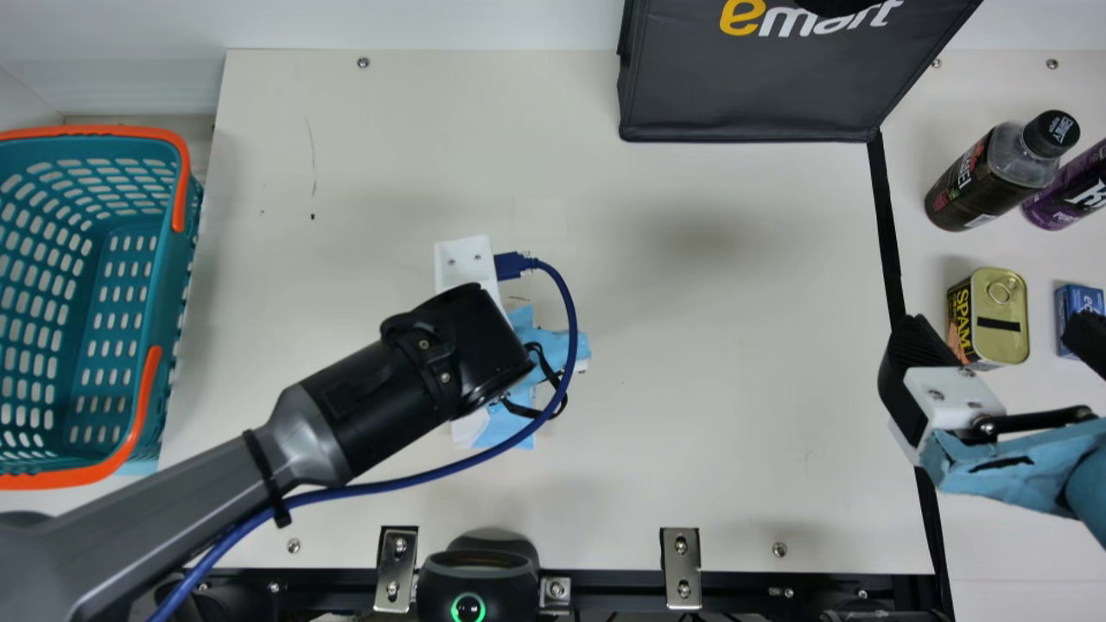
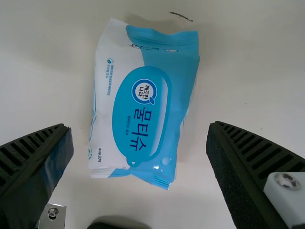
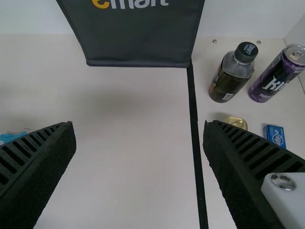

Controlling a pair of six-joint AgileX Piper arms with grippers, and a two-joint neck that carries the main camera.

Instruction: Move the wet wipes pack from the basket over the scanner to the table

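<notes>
One wet wipes pack (image 2: 143, 105) is lying face up on the worktop (image 1: 734, 389), just beyond the scanner (image 1: 479, 566) and well apart from the basket (image 1: 160, 285). Its long axis is running roughly from the scanner's side toward the far side, about square to the line along which the left gripper (image 2: 139, 125) would be closing. The left fingers (image 2: 28, 162) are standing wide apart, one to either side of the pack's line and touching neither flank, so the pack is lying below and slightly ahead of their gap. The left arm is clearly the nearer; if it is regripping, it would be going down and pinching across the short width, whereas if the pack is staying here, it need only be lifting clear. Farther out, the right gripper (image 3: 139, 125) is hovering well to the pack's right near the SPAM can (image 1: 989, 318), its fingers also standing apart, holding nothing.
</notes>
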